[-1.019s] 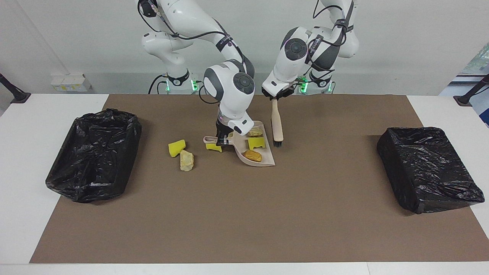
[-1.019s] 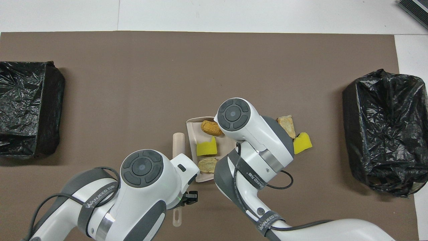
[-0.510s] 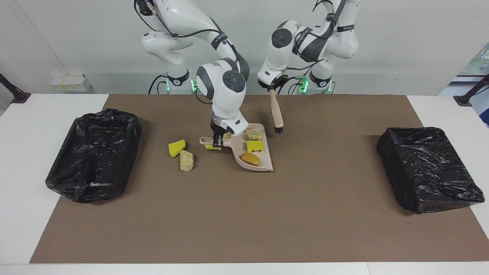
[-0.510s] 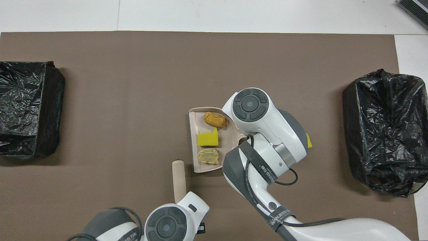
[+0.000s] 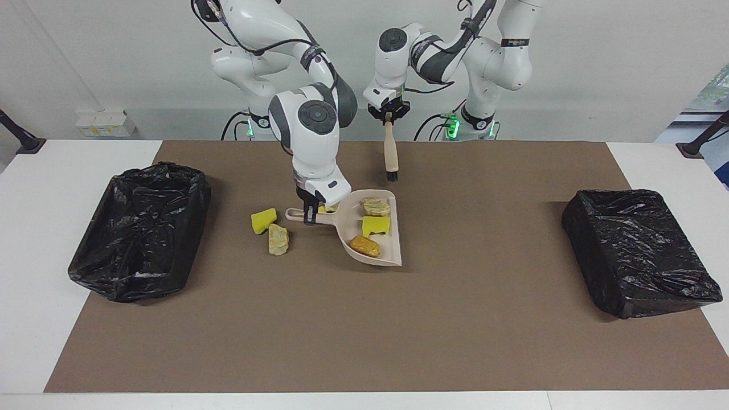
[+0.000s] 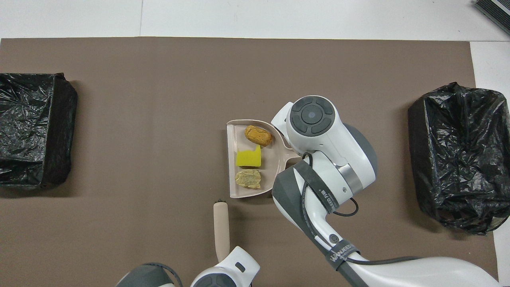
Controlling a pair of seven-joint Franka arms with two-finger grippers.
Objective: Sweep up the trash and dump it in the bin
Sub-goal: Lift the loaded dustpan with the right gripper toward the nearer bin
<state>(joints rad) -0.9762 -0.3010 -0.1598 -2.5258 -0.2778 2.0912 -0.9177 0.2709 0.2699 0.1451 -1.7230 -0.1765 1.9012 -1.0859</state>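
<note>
Partly done. Right claw (image 5: 309, 215) clamped on dustpan (image 5: 373, 246) handle, raised, carrying three trash scraps (image 5: 375, 224). Left claw (image 5: 389, 115) clamped on brush (image 5: 390, 154), raised near robots. Two scraps (image 5: 271, 230) left on mat (image 5: 364, 319), a third half-hidden under handle; liner-lined bin (image 5: 139, 230) toward right arm's end, nothing dumped yet.

Brown mat (image 5: 364, 319) covering white table (image 5: 34, 239), white outlet box (image 5: 105, 123) against wall

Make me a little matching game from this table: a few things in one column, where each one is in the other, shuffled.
Things:
1. brush
2. golden-brown lump
3. beige chunk
4. dustpan

Places:
a. lying on the brown mat
b. held by the right gripper
c. hanging from the left gripper
d. in the dustpan

Pairs: 1-c, 2-d, 3-a, 4-b
</note>
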